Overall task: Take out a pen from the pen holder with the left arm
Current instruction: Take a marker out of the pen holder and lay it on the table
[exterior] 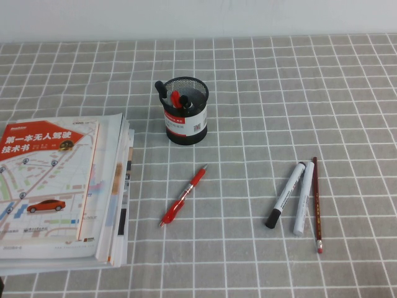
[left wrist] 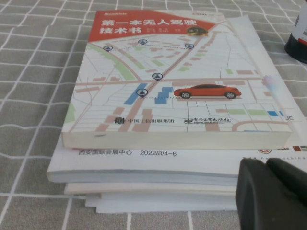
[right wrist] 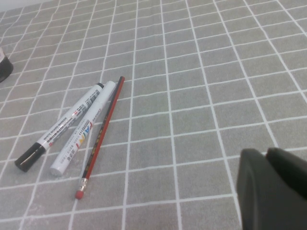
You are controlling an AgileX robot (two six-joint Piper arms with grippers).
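Observation:
The black mesh pen holder [exterior: 183, 112] stands at the table's middle back, with red and black pens [exterior: 175, 97] sticking out of it. A red pen [exterior: 183, 195] lies on the cloth in front of it. Neither arm shows in the high view. My left gripper [left wrist: 266, 165] is shut with nothing in it, low at the near edge of the book stack [left wrist: 177, 96]; the holder's base [left wrist: 298, 40] peeks in beyond the stack. My right gripper [right wrist: 267, 155] is shut and empty over bare cloth near the markers.
A stack of books and papers [exterior: 59, 186] fills the near left. On the right lie a black-capped white marker [exterior: 285, 194], a white marker [exterior: 303, 197] and a red pencil [exterior: 317, 203]. The checked cloth runs to a white wall behind.

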